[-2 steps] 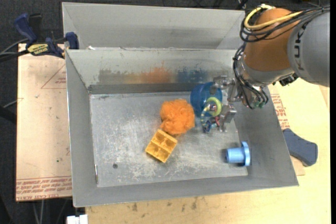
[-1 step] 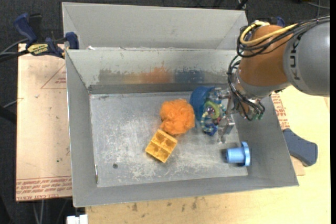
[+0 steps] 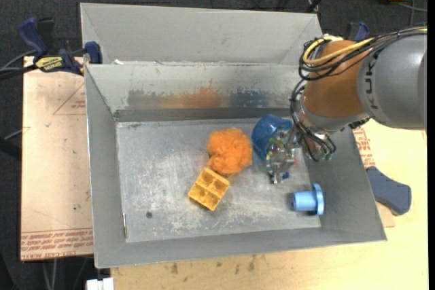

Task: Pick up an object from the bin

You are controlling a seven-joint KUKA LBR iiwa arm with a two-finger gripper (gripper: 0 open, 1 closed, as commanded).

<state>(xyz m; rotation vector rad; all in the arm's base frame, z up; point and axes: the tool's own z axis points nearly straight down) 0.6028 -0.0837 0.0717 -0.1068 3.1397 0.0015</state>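
Reading the camera view, I place the claw (image 3: pixel 277 172) low over the floor of the bin (image 3: pixel 153 173), right of centre. I cannot tell whether it is apart or together; cabling and the wrist hide that detail. Nothing is visibly held.

Nearest candidate: a blue rounded cup (image 3: pixel 265 132), just beside the claw on its far left side, close to the bin's back wall. I judge it to be light, stiff plastic with a smooth, slippery skin. Recommended hold: across the rim or a wall edge, not across the rounded body, where it may squirt out.

Second candidate: a small blue cylinder (image 3: pixel 307 201), lying on its side near the claw on the front right. Judged light and rigid, and likely to roll. Recommended hold: across the curved barrel, square to its axis.

Third candidate: an orange puff (image 3: pixel 229 151), just left of the blue rounded cup. It looks soft, light and compressible. Any central pinch should hold, though loose fibres may slip.

A yellow waffle block (image 3: pixel 209 189) touches the orange puff on its near side. It appears stiff or spongy, with ridges that favour grip. Recommended hold: across two opposite flat edges.

None looks fragile or heavy.
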